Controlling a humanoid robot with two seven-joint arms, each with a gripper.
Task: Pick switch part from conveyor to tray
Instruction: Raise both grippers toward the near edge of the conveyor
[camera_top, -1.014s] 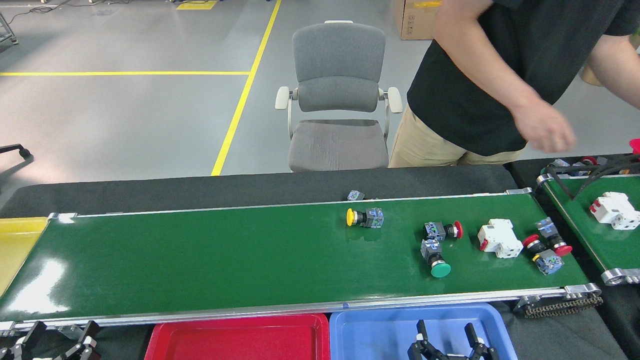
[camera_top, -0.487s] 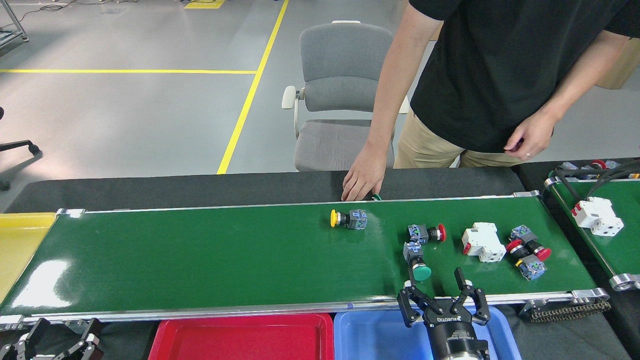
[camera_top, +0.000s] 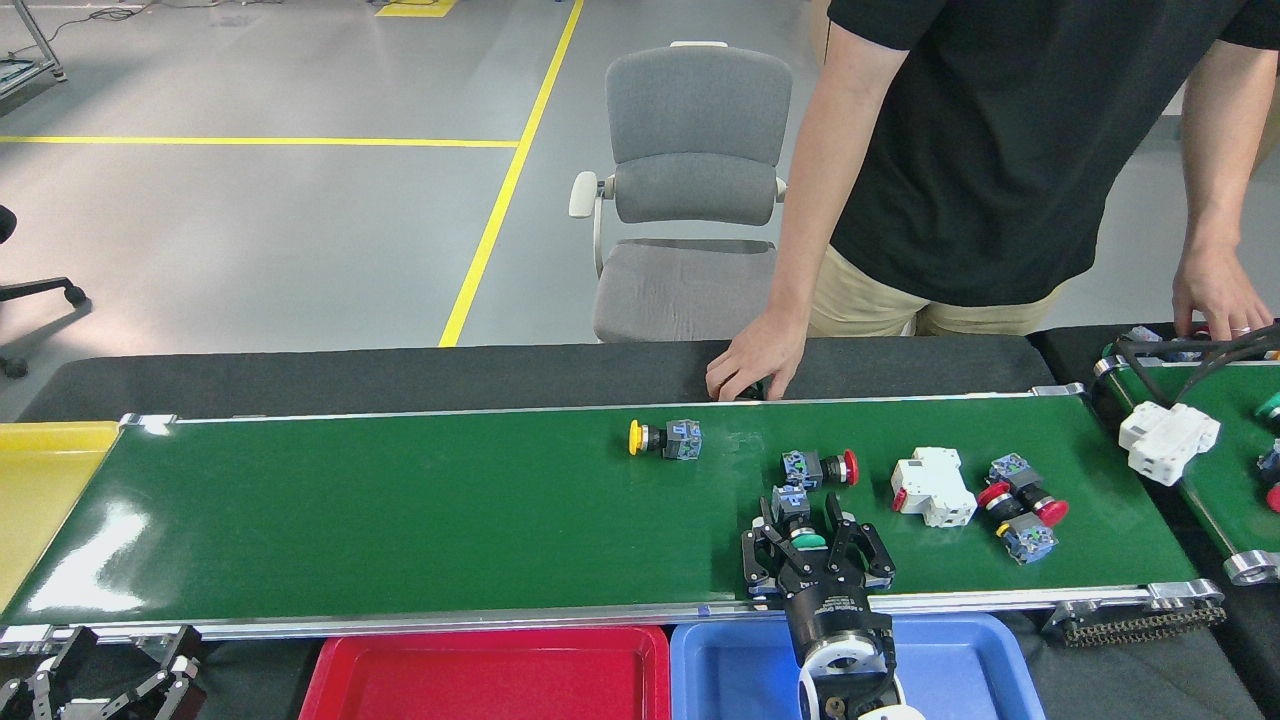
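Observation:
The conveyor (camera_top: 400, 520) is a long green belt across the head view. A green-capped switch part (camera_top: 797, 541) lies on it near the front rail. My right gripper (camera_top: 800, 512) reaches over the rail and is closing, with one finger on each side of this part. Further switch parts lie on the belt: a yellow-capped one (camera_top: 664, 439), a red-capped one (camera_top: 820, 467), a white block (camera_top: 932, 486) and a red-capped cluster (camera_top: 1022, 500). A blue tray (camera_top: 960, 660) and a red tray (camera_top: 490, 675) sit below the front rail. My left gripper (camera_top: 120, 668) rests open at the bottom left.
A person stands behind the belt with one hand (camera_top: 755, 365) on the black table edge and the other hand (camera_top: 1215, 295) at a second green belt (camera_top: 1215, 480) on the right. A yellow tray (camera_top: 40, 480) is at the left end. A grey chair (camera_top: 690, 190) stands behind.
My right gripper has come up from over the blue tray and out over the belt, around the green-capped part. The parts have drifted left with the belt. The person's hands moved to the table edge and the right belt.

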